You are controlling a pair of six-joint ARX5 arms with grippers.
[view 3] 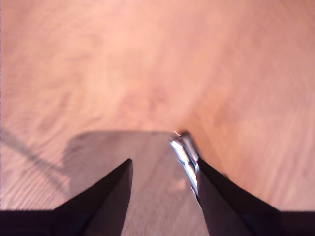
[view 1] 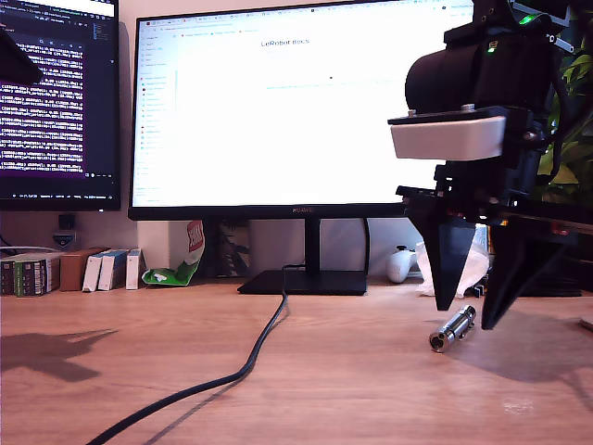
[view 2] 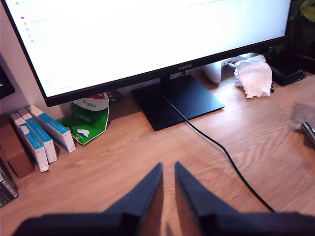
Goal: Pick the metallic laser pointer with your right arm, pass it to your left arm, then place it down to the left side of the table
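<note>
The metallic laser pointer (view 1: 452,328) lies on the wood-grain table (view 1: 334,389), toward the exterior view's right. My second gripper (view 1: 465,315) hangs over it, open, one black finger on each side of the pointer. In the second wrist view the silver pointer (view 3: 186,157) lies close along the inner edge of one finger (view 3: 221,196), with the second gripper (view 3: 165,163) wide apart around it. My first gripper (view 2: 168,165) hovers over the table with its fingers nearly together and nothing between them. The pointer (view 2: 309,132) shows at the edge of that view.
A black cable (view 1: 250,362) runs from the monitor stand (view 1: 306,281) across the table toward the front. Small boxes (view 1: 109,269) and a green-and-white pouch (view 1: 181,264) stand at the back by the exterior view's left. A crumpled white wrapper (view 2: 254,76) lies at the back near the second arm.
</note>
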